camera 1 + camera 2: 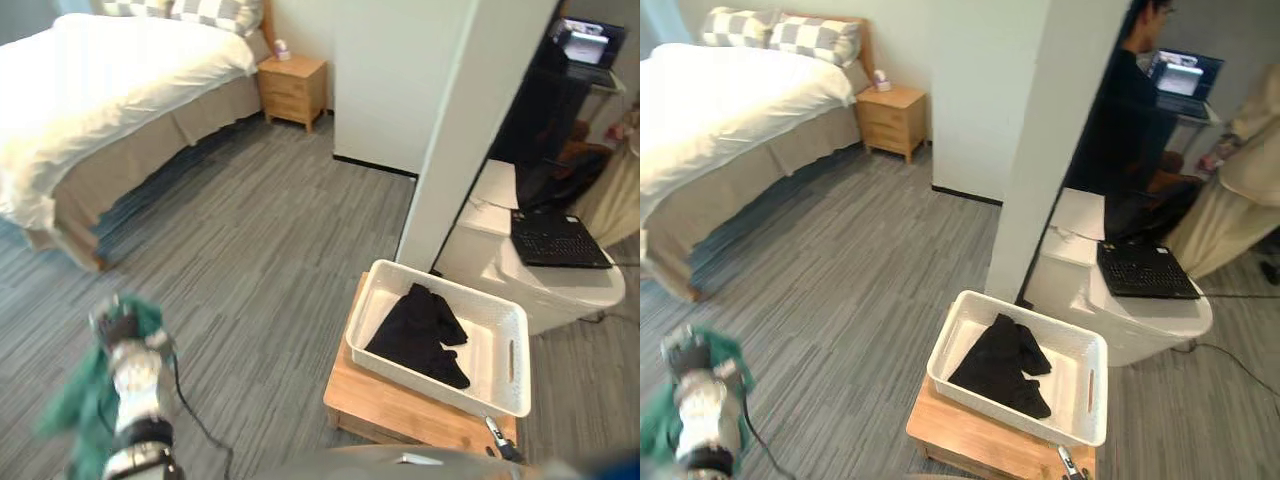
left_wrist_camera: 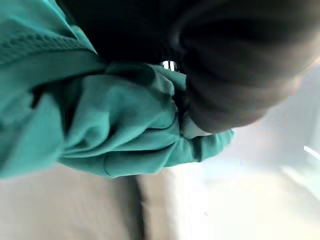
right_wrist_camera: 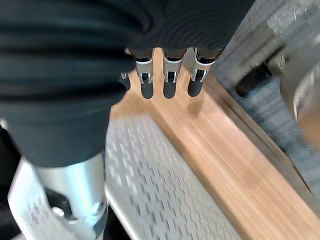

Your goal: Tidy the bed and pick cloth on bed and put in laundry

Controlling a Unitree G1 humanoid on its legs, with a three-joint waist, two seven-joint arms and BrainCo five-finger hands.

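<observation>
The teal cloth (image 1: 75, 410) was off the bed (image 1: 100, 90) and bunched about the left hand (image 1: 122, 328), low at the robot's left over the grey floor, with loose folds hanging beside the forearm. In the left wrist view the cloth wrapped so thickly round the hand that its fingers were buried, so I cannot tell whether they were curled into the fabric or merely carrying it. The white laundry basket (image 1: 480, 303) sat on a low wooden table (image 1: 375, 405) to the robot's right, well apart from that hand, and already held a black garment (image 1: 420, 330). The right hand (image 3: 169, 82) hung empty with straight, relaxed fingers above the table's bare wooden edge, just beside the basket wall.

The step in hand appeared to be the carry to the basket. To do it well, the left hand would need to cross the open floor and arrive over the middle of the basket, not its near rim, high enough for the trailing folds to clear the wall instead of snagging on it. Releasing only once the bulk of the cloth hung inside would keep a loose end from sliding down onto the table or floor. The right hand stood close to the basket, so it would be best kept to the side, out of the incoming arm's way. The bed, with its white duvet, lay far off at the upper left.
</observation>
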